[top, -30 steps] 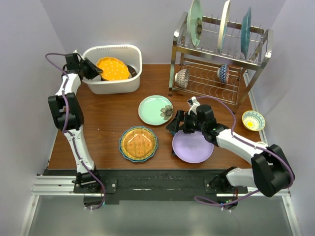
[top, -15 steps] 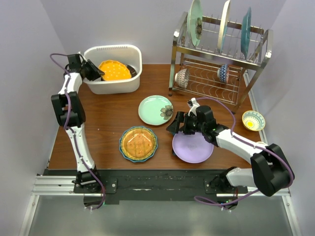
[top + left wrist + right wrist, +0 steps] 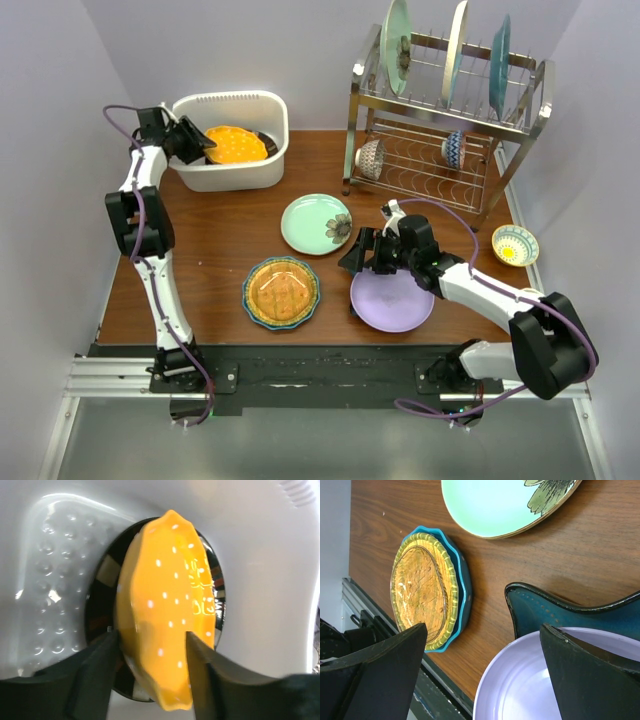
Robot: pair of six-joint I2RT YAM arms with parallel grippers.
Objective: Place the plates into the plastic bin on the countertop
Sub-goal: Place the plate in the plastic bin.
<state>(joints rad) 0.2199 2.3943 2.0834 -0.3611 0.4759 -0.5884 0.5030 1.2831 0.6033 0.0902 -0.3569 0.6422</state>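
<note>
The white plastic bin [image 3: 240,172] stands at the back left of the countertop [image 3: 220,250]. My left gripper [image 3: 195,143] reaches over its left rim and is opening around the edge of the orange scalloped plate [image 3: 236,143], which lies low in the bin on a black-rimmed plate [image 3: 100,580]. In the left wrist view the fingers [image 3: 95,680] flank the orange plate [image 3: 165,605]. My right gripper [image 3: 362,255] is open and empty over the left edge of the lavender plate [image 3: 392,300], which rests on a blue star-shaped plate [image 3: 545,612]. The amber plate [image 3: 281,292] lies front centre.
A mint green plate [image 3: 315,223] with a flower lies mid-table. The steel dish rack [image 3: 440,150] at the back right holds three upright plates and two small bowls. A patterned bowl [image 3: 515,244] sits at the right edge.
The orange plate has gone from tilted up to lying lower and flatter in the bin, with my left gripper still on its edge. The right arm has not moved.
</note>
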